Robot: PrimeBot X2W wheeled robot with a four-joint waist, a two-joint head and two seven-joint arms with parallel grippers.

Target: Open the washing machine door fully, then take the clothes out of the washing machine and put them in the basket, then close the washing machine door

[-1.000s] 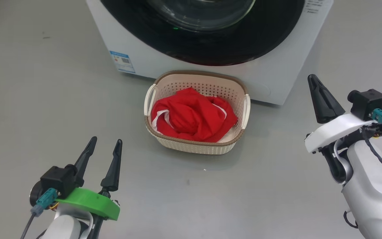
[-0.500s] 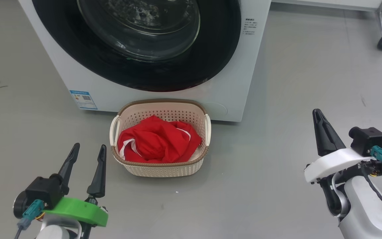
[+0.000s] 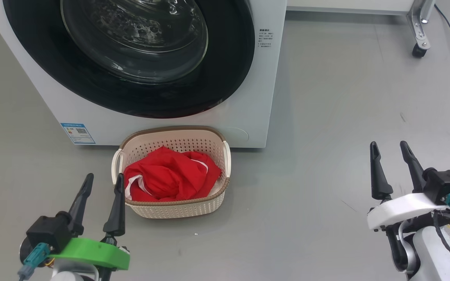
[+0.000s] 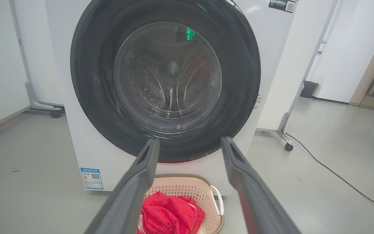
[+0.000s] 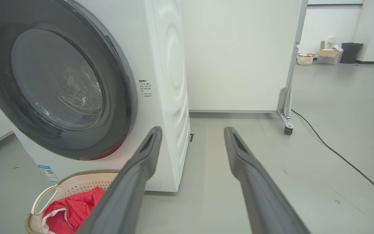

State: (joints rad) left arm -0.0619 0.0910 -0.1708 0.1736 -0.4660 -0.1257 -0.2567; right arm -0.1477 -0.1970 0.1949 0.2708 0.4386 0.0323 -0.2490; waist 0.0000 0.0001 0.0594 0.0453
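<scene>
Both my left claw (image 3: 104,177) and right claw (image 3: 388,144) hang open and empty, the soft, light bright red clothes (image 3: 170,179) sit bunched in the small cream perforated basket (image 3: 178,208) right in front of the big white washing machine (image 3: 262,97), whose slick black-rimmed round glass door (image 3: 225,78) looks shut, probably edge-grab only.

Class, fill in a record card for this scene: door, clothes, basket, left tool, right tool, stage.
door: shut on the washer
clothes: red, heaped in the basket
basket: on the floor before the washer
left tool: open, empty, left of the basket
right tool: open, empty, well right of the basket
stage: no steps look done yet
</scene>
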